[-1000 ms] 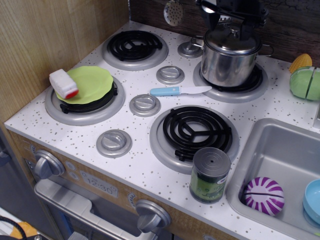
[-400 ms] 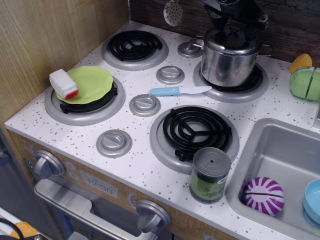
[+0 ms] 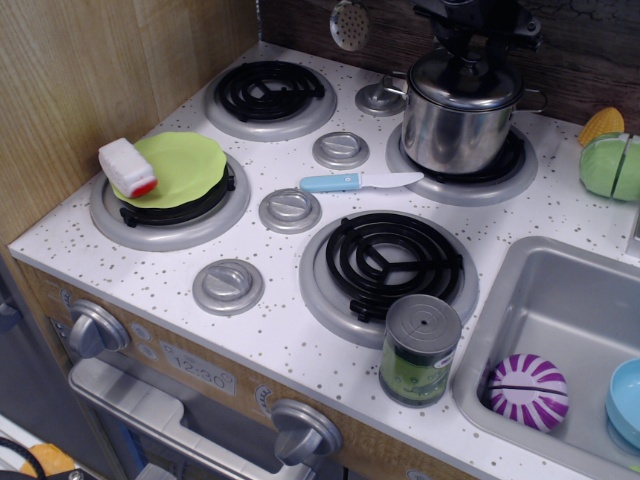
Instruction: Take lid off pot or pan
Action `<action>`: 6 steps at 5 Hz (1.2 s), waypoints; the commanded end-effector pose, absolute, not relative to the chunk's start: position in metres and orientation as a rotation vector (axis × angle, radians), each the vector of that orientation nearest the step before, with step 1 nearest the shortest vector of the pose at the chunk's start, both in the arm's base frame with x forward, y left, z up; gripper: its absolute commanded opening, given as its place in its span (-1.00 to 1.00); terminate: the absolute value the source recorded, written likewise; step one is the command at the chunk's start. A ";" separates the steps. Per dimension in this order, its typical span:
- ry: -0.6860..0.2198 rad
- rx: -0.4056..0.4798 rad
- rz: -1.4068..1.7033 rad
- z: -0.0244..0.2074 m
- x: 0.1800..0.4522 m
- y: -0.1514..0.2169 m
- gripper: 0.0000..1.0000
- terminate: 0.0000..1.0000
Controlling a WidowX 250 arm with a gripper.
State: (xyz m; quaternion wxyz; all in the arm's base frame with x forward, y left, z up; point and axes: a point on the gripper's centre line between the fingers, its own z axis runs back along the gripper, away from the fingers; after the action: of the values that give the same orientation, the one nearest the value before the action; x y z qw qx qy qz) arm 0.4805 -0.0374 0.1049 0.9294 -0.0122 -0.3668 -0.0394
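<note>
Observation.image view, change first: compared with a second ago the pincer (image 3: 468,52) has drifted right and come down over the centre of the lid (image 3: 462,82). The black arm body now sits directly above the knob, where before it hung slightly left and wider. The lid is seated on the pot (image 3: 458,128) in all three shots, no gap at the rim. So the approach looks finished and the grasp is in hand or about to be; the lift has not started.

Pincer state: cannot tell. Its fingers are dark against the dark back wall and bunched around the knob; whether they are closed on it is not resolvable.

Left to right on the desk (image 3: 300,330):
- white-and-red block (image 3: 127,167) resting on the edge of the green plate (image 3: 180,168), front-left burner
- back-left burner (image 3: 270,92) bare
- blue-handled toy knife (image 3: 358,181) lying just beside the pot's burner, blade pointing at it
- front-centre burner (image 3: 388,262) bare, green can (image 3: 420,350) at its front edge
- pot with lid on back-right burner
- sink (image 3: 560,320) with purple-striped ball (image 3: 527,391), and a blue dish at the frame edge
- green and yellow toy food (image 3: 612,160) far right, well apart from the pot

Obstructions: nothing stands above the lid, so a straight vertical lift looks clear. A hanging strainer (image 3: 347,24) is left of the arm, apart. Likely risk is the pot rising with the lid if it fits tight.
</note>
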 end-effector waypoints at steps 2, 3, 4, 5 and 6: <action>-0.775 0.050 -0.084 0.146 0.477 -0.036 -1.00 -1.00; -0.830 0.199 -0.070 0.172 0.475 -0.046 -1.00 -1.00; -0.811 0.236 -0.055 0.181 0.463 -0.050 -1.00 -1.00; -0.768 0.245 -0.020 0.187 0.449 -0.054 -1.00 -1.00; -0.748 0.260 0.023 0.193 0.438 -0.050 -1.00 -1.00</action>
State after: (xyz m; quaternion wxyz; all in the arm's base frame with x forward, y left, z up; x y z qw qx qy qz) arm 0.4301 -0.0524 0.1546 0.9452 0.1252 -0.3011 0.0154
